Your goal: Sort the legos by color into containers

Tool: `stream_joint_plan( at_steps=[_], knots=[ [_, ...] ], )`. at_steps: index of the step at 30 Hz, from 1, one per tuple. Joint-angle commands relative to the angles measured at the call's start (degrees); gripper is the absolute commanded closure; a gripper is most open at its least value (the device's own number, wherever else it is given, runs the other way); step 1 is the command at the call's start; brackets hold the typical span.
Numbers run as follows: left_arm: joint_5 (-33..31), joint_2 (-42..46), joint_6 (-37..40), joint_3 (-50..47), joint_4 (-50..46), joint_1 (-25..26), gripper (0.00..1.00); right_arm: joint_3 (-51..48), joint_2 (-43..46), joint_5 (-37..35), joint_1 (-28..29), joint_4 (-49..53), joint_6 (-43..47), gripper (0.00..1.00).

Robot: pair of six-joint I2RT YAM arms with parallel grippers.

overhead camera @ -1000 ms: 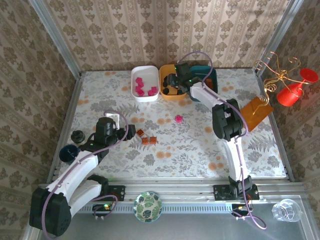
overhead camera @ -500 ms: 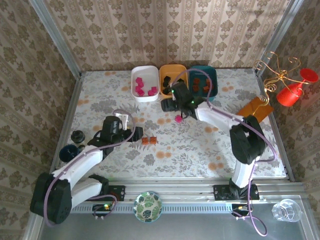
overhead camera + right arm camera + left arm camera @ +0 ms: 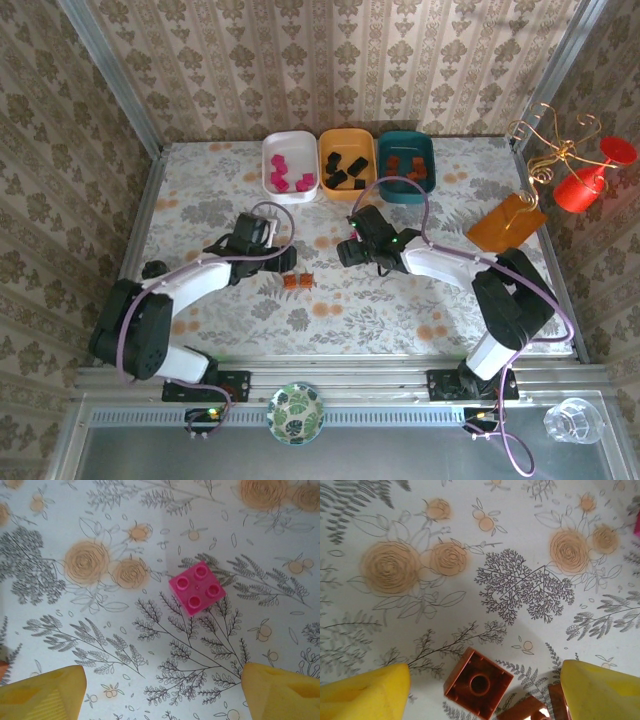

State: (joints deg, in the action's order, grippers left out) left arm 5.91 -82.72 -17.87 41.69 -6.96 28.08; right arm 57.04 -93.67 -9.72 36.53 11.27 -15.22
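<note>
The white tray (image 3: 290, 150) holds pink bricks, the orange-yellow tray (image 3: 347, 184) black ones, and the teal tray (image 3: 406, 186) brown ones. Orange-brown bricks (image 3: 297, 282) lie mid-table just right of my left gripper (image 3: 284, 263). In the left wrist view that gripper (image 3: 482, 696) is open. An upside-down brown brick (image 3: 479, 683) lies between its yellow fingers (image 3: 365, 690), with two more brown bricks (image 3: 527, 710) beside it. My right gripper (image 3: 347, 250) hovers open over the table centre. In its wrist view a pink brick (image 3: 197, 588) lies studs-up ahead of the open gripper (image 3: 162, 692), untouched.
An orange card (image 3: 507, 222) leans at the right, beside a gold wire stand with a red goblet (image 3: 580, 175). A black object (image 3: 153, 270) sits at the left edge. A green patterned bowl (image 3: 296, 413) and a clear glass (image 3: 574, 420) rest on the near ledge.
My right arm pulled back from the trays to above the pink brick at mid-table. My left arm stretched right until its open fingers straddle the brown bricks.
</note>
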Motion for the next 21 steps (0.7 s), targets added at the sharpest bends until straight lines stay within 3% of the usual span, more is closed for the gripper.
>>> stream_joint_plan(
  at_steps=[1,11,21],
  knots=[
    [-1.4,-3.5,2.7,2.5,-3.3,1.2,0.22,-1.3,2.7,0.2,-0.1,-2.3,-0.9,0.17],
    [-4.9,-10.7,5.4,5.5,-5.0,2.6,0.41,-2.8,4.2,0.4,-0.1,-2.9,-1.1,0.17],
    [-6.2,-10.0,3.9,5.2,-2.9,3.3,0.65,-2.9,5.5,1.4,-0.1,-2.3,-2.3,0.17]
  ],
)
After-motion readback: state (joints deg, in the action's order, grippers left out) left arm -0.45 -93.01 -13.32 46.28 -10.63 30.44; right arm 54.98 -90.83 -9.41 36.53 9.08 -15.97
